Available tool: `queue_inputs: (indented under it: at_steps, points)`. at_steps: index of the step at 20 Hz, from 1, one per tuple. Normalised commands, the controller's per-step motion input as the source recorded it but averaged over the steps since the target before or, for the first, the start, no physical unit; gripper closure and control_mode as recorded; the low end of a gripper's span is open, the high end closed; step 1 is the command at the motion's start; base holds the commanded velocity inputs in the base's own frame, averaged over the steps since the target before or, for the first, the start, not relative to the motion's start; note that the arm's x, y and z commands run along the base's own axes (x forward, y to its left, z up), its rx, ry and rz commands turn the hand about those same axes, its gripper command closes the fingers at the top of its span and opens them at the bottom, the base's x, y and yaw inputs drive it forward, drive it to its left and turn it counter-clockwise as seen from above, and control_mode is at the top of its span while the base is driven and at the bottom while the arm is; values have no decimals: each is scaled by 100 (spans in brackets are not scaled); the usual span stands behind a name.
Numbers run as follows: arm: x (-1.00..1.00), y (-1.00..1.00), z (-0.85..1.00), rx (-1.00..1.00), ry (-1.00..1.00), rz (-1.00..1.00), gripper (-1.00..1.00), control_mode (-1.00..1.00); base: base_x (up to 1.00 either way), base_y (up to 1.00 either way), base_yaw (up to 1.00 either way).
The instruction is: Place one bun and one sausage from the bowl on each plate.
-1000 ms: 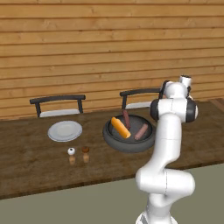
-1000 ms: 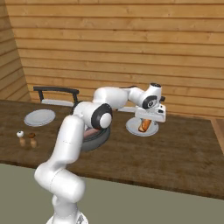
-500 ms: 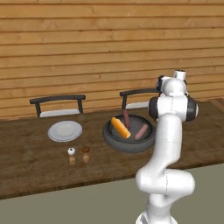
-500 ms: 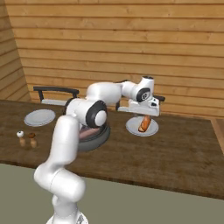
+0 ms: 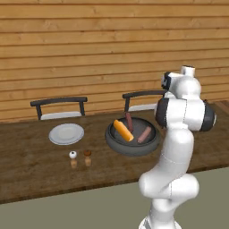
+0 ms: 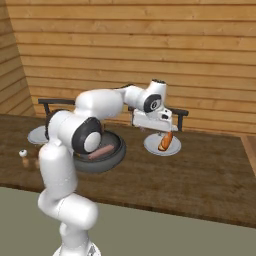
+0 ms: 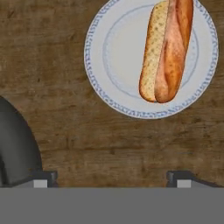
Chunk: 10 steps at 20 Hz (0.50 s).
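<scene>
A light grey plate (image 7: pixel 118 57) holds a split bun (image 7: pixel 153 52). The same plate (image 6: pixel 151 146) sits right of the dark bowl (image 6: pixel 117 150) in the right base view. My gripper (image 6: pixel 153 129) hovers above the table between bowl and plate, open and empty; its fingertips (image 7: pixel 43 177) stand wide apart at the bottom of the hand view. The bowl (image 5: pixel 132 146) holds another bun (image 5: pixel 123 130) and two sausages (image 5: pixel 144 134). A second plate (image 5: pixel 66 133) lies bare to the left.
Salt and pepper shakers (image 5: pixel 73 157) stand in front of the left plate. Two dark chairs (image 5: pixel 58 103) are pushed against the far side of the wooden table, with a plank wall behind. The bowl's rim (image 7: pixel 17 144) shows at the hand view's left edge.
My gripper has lifted off the right plate and drawn back toward the bowl, its jaws opening slightly wider. The bun stays on the plate.
</scene>
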Motion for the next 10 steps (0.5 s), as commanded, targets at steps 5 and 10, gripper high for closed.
queue_inputs:
  at_steps: [5, 10]
  points:
    - [-82, 94, 62, 2, 0, -18, -100, -100, 0, 0, 0]
    - [-86, 100, 10, 0, 2, -24, -100, -100, 0, 0, 0]
